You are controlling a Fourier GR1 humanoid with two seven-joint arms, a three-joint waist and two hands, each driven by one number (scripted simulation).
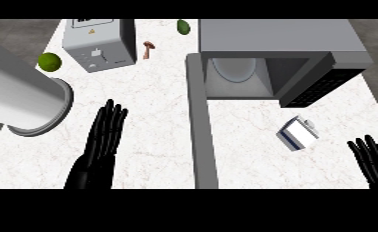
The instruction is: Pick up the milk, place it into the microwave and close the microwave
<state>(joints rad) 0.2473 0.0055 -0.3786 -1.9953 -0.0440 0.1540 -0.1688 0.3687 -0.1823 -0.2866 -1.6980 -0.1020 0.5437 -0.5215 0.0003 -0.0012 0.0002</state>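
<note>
White marble tabletop [148,126] runs under everything, faintly veined. At the far left a big grey cylinder [29,101] stands upright on its round base, and a green lime [49,61] sits just behind it. Next along, a grey toaster [101,43] stands at the back, with a small brown object [148,49] beside it that I cannot make out. The left hand [103,136] comes up from the near edge below the toaster, black, flat and pointing away, fingers straight and close together, holding nothing; it hovers or rests over bare marble, which of the two I cannot tell. Another green fruit [183,26] sits at the back edge, near the microwave's corner. The microwave [280,38] fills the right rear, its cavity open toward me with a pale turntable plate [235,68] inside; its door [201,126] is swung fully out, a long grey bar reaching toward the near edge. Right of the door, on the marble in front of the microwave, the milk [298,133] stands upright, a small white and blue carton, well outside the cavity. The right hand [365,156] shows at the far right edge, fingers up and spread, empty, apart from the milk.
</note>
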